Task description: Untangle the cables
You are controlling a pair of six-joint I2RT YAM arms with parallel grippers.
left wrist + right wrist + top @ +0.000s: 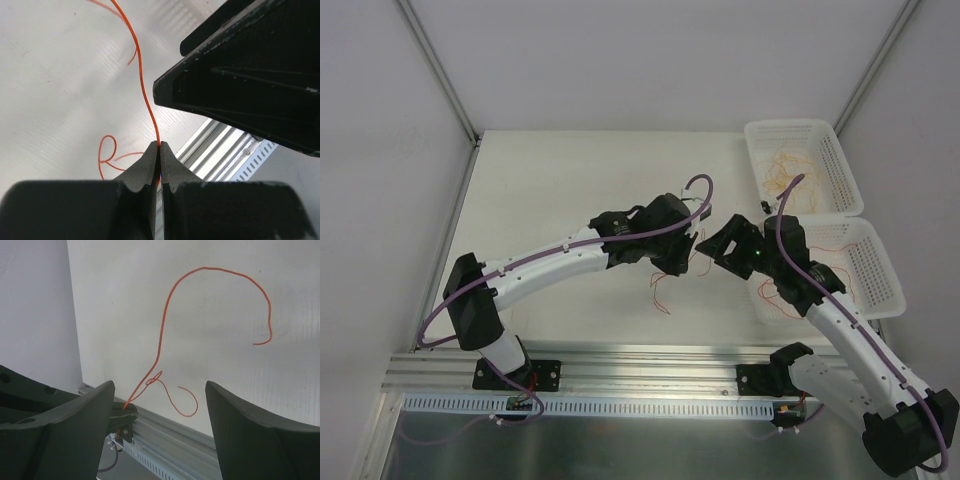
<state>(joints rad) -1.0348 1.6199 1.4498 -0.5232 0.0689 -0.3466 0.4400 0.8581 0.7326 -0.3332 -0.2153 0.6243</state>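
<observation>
Cables [660, 290] are only partly sorted, by my reckoning. One red-orange strand [145, 90] is out on its own, pinched partway along in my left pincer [159, 150], whose jaws are pressed tight on it. From that pincer the strand runs away both ways against the white table [570, 190], bends over and ends free. Close to the pincer it crosses itself in a small loop [155, 379]; I cannot tell whether that is a knot or a mere twist. I judge it is what is left to clear on this strand.

Just right of the left pincer hangs my right pincer [159, 387], jaws wide and holding nothing, facing the strand.

Well to the right of the left pincer stand two white baskets. The far basket [835, 160] holds a heap of paler yellow-orange cables [782, 172]. The near basket [880, 270] holds red-orange strands, lying over one another. Those I take to be work not yet done.

In the way: the two pincers crowd each other, leaving little room around so thin a strand, and my right arm covers part of the near basket.
</observation>
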